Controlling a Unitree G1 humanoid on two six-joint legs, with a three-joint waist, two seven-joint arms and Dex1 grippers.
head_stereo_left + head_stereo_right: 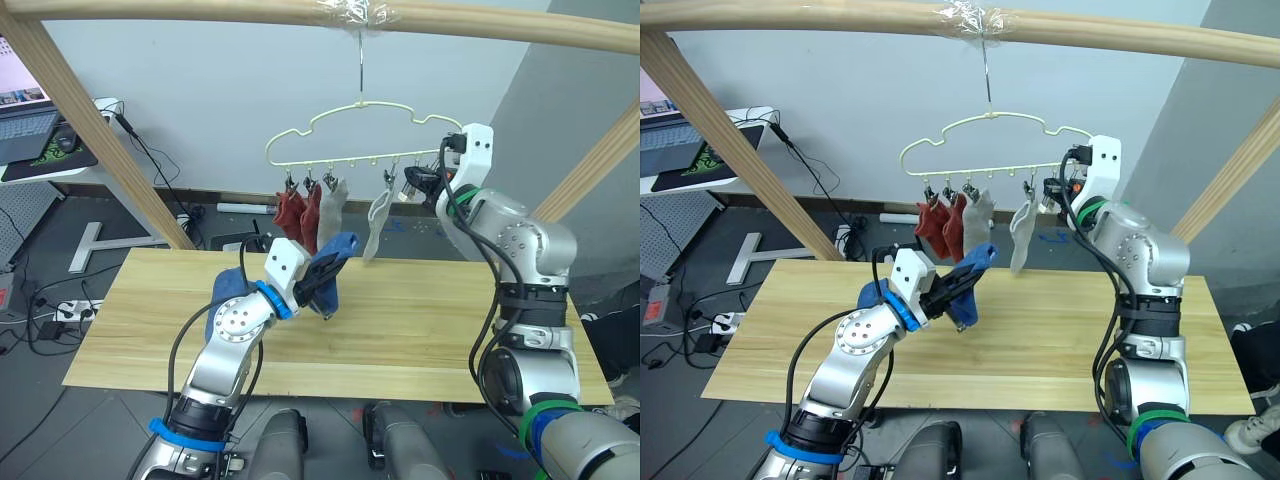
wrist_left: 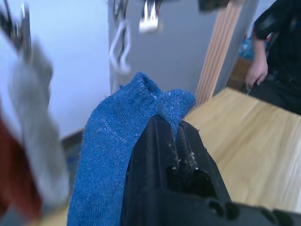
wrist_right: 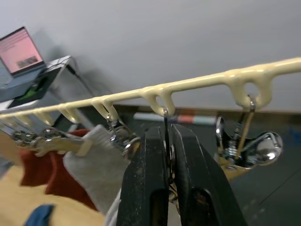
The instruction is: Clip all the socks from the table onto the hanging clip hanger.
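Light wood worktop, near edge bare. Blue sock is held above the worktop's middle, pinched in the closed left pincer; a second blue sock lies behind that arm. Beyond the far edge, the clip hanger carries two rust-red socks and two grey socks. Right pincer is closed on a metal clip at the hanger's bar.

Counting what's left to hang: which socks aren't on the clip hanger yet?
The two blue socks, one pinched in the left end effector above the table, the other lying behind that arm; the red and grey socks hang clipped.
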